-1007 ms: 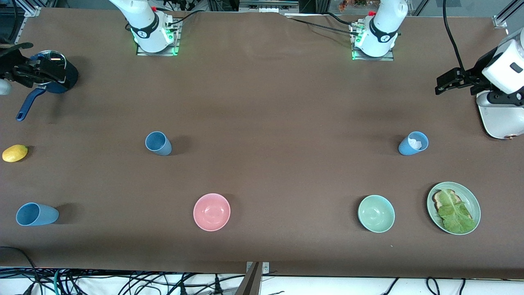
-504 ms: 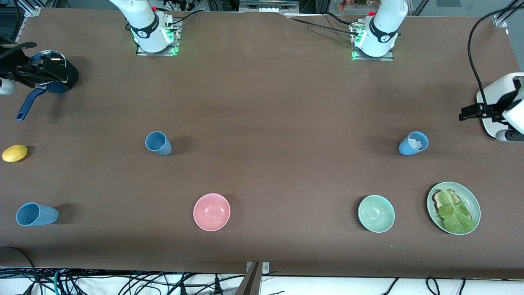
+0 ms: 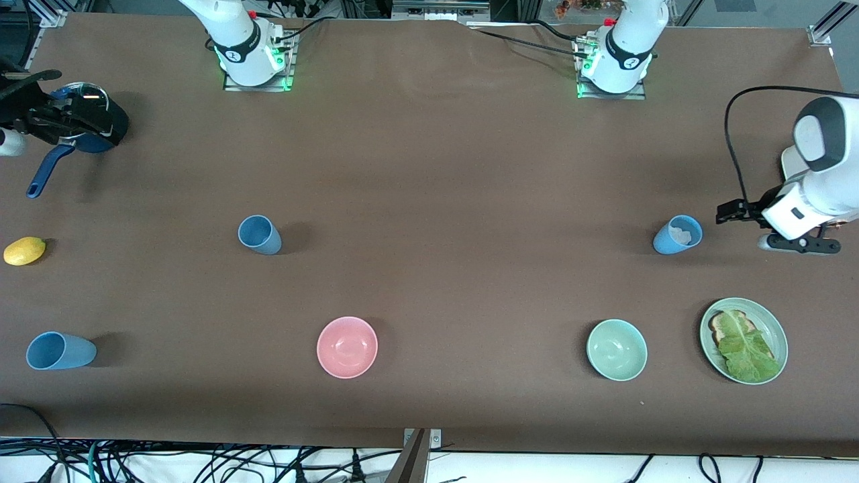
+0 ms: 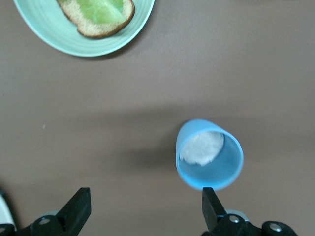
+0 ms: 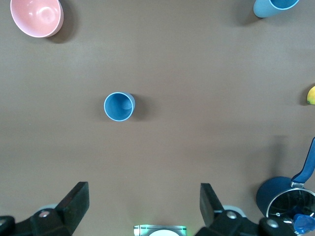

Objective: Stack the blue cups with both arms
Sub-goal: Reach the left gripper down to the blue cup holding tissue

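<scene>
Hard-to-see stuff first. Can't tell what the white lump is inside the blue cup point(image 3: 678, 235) at the left arm's end of the table; in the left wrist view it's just a pale blob against the inner wall. Only a slice of the green plate point(image 4: 74, 39) with toast and lettuce point(image 4: 96, 17) in that view, rest cut off. Right arm mostly out of the front view, with the right gripper point(image 3: 50, 115) a dark tangle over the dark-blue pot point(image 3: 107, 127), covering a good part of it. Third cup point(image 5: 273, 7) clipped at the edge of the right wrist view.

Left gripper point(image 3: 728, 213) hanging over bare table just beside that white-filled cup, toward the left arm's end, fingers point(image 4: 76, 209) spread wide, nothing between them. Cup standing upright, lined up with one finger rather than the gap, not touching.

Right gripper also spread wide and holding nothing. Well apart from the middle cup point(image 3: 260, 235), which stands upright farther from the camera than the pink bowl point(image 3: 347, 347). Last cup point(image 3: 60, 351) at the right arm's end, nearer the camera than the lemon point(image 3: 25, 250). Green bowl point(image 3: 617, 349) beside the plate.
</scene>
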`<state>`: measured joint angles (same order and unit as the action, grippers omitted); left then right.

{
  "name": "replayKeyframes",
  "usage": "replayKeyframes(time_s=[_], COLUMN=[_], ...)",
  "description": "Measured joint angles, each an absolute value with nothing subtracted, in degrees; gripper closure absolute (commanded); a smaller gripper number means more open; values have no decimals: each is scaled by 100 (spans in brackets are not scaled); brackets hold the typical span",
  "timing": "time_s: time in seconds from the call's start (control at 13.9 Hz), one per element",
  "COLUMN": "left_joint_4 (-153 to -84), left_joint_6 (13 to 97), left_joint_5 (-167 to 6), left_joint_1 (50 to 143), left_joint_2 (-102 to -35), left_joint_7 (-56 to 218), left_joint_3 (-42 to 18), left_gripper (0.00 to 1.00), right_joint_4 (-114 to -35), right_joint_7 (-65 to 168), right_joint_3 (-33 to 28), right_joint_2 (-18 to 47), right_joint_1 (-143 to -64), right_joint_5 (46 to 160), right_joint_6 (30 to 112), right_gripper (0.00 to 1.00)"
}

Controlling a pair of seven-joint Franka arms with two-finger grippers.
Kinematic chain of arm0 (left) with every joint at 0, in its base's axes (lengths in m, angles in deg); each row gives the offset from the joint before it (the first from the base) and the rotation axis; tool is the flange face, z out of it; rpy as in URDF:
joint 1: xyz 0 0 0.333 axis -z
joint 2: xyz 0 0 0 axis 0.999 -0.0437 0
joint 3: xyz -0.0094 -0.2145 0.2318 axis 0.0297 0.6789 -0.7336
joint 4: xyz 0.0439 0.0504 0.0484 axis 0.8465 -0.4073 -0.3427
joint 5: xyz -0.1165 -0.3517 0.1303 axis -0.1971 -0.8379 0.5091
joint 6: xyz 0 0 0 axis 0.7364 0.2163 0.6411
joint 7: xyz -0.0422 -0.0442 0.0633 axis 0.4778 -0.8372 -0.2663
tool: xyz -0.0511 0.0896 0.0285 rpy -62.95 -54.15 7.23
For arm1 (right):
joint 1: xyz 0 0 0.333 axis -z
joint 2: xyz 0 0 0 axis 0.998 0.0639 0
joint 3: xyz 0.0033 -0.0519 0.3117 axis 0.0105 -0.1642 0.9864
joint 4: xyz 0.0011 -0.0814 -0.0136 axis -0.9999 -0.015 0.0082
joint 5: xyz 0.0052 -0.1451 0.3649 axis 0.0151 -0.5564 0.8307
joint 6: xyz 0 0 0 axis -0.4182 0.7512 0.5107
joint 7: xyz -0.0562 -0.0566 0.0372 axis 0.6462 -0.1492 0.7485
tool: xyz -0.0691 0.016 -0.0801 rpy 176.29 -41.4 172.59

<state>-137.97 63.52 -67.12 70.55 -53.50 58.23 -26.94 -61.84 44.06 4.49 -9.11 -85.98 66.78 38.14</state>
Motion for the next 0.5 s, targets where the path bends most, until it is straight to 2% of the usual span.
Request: replayKeyframes(time_s=[0.07,0.14,0.36,0.43,0.5], left_joint_4=[-14067,-14291,-14522,-14529,-14529], left_joint_6=[6782,7112,7603,7705,7793], left_joint_5=[-6681,-6661,-6654,-6654,-6654], left_joint_1=[7040,7011,6958,6934,6902], left_joint_2=[-5365,-5392,-5590,-5692,-5789], left_joint_7=[5823,5819,5799,5799,5798], left_joint_3=[-2694,-2694,-2694,-2694,-2694], left_gripper=[12,15,16,22,23], right_joint_4=[-6184,-6184,-6187,-6188,-6190], right_joint_7=[4406,4406,4406,4406,4406], right_joint_3=[449,449,450,450,450], right_joint_2=[-908,-905,-897,-895,-893], right_joint_1=[-8598,-8598,-8598,-8598,-8598], right_joint_5=[6677,6676,6675,6675,6675], right_joint_6=[3814,3814,3814,3814,3814], right_gripper=[0,0,0,0,0])
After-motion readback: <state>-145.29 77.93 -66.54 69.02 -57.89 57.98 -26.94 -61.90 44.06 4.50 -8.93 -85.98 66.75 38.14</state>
